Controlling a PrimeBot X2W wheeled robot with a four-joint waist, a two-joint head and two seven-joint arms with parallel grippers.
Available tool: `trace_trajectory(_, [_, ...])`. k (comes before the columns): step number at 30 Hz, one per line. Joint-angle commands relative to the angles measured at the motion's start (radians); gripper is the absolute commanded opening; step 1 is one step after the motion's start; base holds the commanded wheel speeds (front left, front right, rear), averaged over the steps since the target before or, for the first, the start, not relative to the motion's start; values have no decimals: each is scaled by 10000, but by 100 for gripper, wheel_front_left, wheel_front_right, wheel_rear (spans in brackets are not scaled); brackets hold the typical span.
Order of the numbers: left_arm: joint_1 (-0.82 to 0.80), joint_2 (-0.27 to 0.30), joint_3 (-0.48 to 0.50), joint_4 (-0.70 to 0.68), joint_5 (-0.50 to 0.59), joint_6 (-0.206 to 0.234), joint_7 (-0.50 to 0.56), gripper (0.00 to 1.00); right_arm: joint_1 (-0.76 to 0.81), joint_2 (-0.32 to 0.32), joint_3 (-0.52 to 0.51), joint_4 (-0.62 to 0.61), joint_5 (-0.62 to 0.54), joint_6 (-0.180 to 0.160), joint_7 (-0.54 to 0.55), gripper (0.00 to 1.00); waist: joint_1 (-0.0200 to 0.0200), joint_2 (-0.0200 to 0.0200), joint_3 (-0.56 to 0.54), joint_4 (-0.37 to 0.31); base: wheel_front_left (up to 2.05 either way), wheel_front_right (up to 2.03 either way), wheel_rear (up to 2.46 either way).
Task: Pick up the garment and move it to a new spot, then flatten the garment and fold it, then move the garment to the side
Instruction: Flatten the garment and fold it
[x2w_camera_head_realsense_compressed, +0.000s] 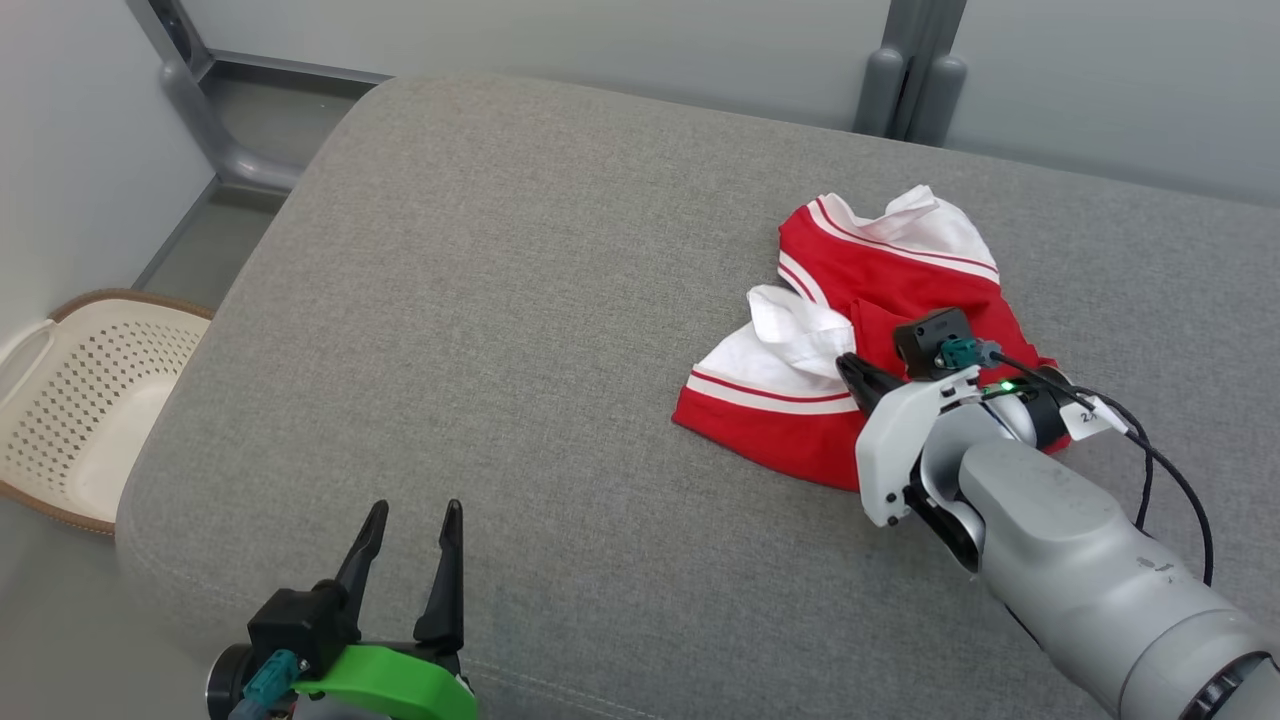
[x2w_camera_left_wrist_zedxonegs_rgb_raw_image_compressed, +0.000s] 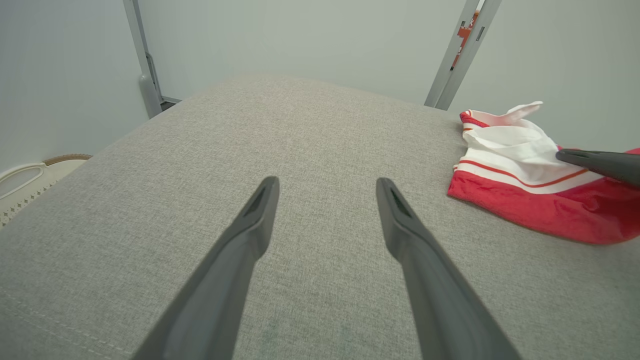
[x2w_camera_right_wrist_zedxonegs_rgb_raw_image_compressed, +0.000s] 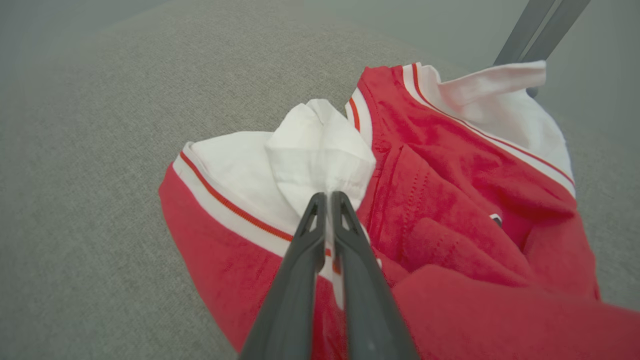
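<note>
**Item.** A red garment (x2w_camera_head_realsense_compressed: 870, 275) with white panels and striped trim lies crumpled at the far right of the grey cushion (x2w_camera_head_realsense_compressed: 520, 300), its layers bunched over one another. It is judged light, soft and limp, so it will sag and drape from any single hold. The red face looks plush and should not slip readily. No fragility is apparent. The best holds, in my judgement, are the banded hems and corners, where the cloth is doubled. Two separated holds would be needed to spread it flat.

**Right end effector (x2w_camera_right_wrist_zedxonegs_rgb_raw_image_compressed: 325, 197).** The fingers are drawn nearly together on a raised white fold at the garment's left side, with a sliver of cloth showing between them. The pinch looks shallow, and the cloth could slip out on lifting.

**Left end effector (x2w_camera_head_realsense_compressed: 416, 506).** The fingers are spread wide and hold nothing. It sits over the near left of the cushion, well apart from the garment.

**Surface.** Grey woven upholstery, padded, with rounded corners and a seam along the near edge. Some drag on the cloth is expected.

**Room.** Pale wall panels, with grey metal posts (x2w_camera_head_realsense_compressed: 910, 85) at the far side. A perforated cream basket (x2w_camera_head_realsense_compressed: 100, 380) stands on the floor at the left.
</note>
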Motion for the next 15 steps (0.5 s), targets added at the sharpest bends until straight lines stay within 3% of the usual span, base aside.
trace_trajectory(1, [45, 11, 66, 21, 14, 40, -1, 100, 203, -25, 127, -88, 100, -14, -158, 0, 0, 0, -106, -104, 0, 0, 0])
trace_trajectory(7, [210, 12, 68, 27, -4, 55, -1, 100, 636, 48, 820, -1283, -230, -12, -773, 0, 0, 0, -427, -386, 0, 0, 0])
trace_trajectory(11, [329, 17, 121, 26, 36, 43, -1, 100, 1632, -140, 846, -3380, -857, -11, -775, 0, 0, 0, -612, -520, 0, 0, 0])
trace_trajectory(15, [421, 14, 142, 13, 111, 31, -1, 100, 2929, -428, 1575, -4805, -1487, -11, -778, 0, 0, 0, -733, -581, 0, 0, 0])
